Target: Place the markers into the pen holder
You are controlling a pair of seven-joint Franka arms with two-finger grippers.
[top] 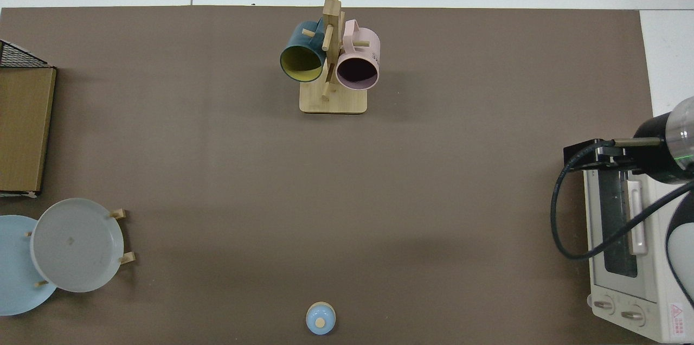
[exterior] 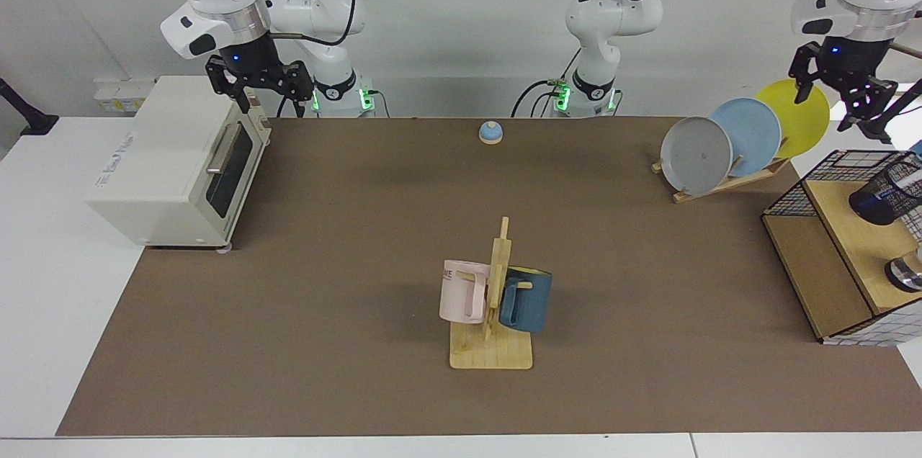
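The pen holder (exterior: pixel 892 190), a small black mesh cup, sits tilted on the wooden shelf (exterior: pixel 850 227) at the facing view's right edge. Something dark blue shows through its lower mesh, but I cannot make out any markers. My left gripper (exterior: pixel 833 102) hangs open and empty, high above the shelf's back corner and in front of the yellow plate (exterior: pixel 796 116). My right gripper (exterior: pixel 259 89) waits open and empty over the toaster oven (exterior: pixel 173 163). In the top view that arm's wrist (top: pixel 650 155) sits above the toaster oven (top: pixel 629 247). The pen holder is outside the top view.
A black wire basket frame (exterior: pixel 828 173) surrounds the shelf, which also holds a shiny round metal object (exterior: pixel 906 274). A plate rack (exterior: pixel 720 148) stands at the back right. A mug tree (exterior: pixel 493 307) with two mugs stands mid-table, and a small blue bell (exterior: pixel 490 132) sits at the back.
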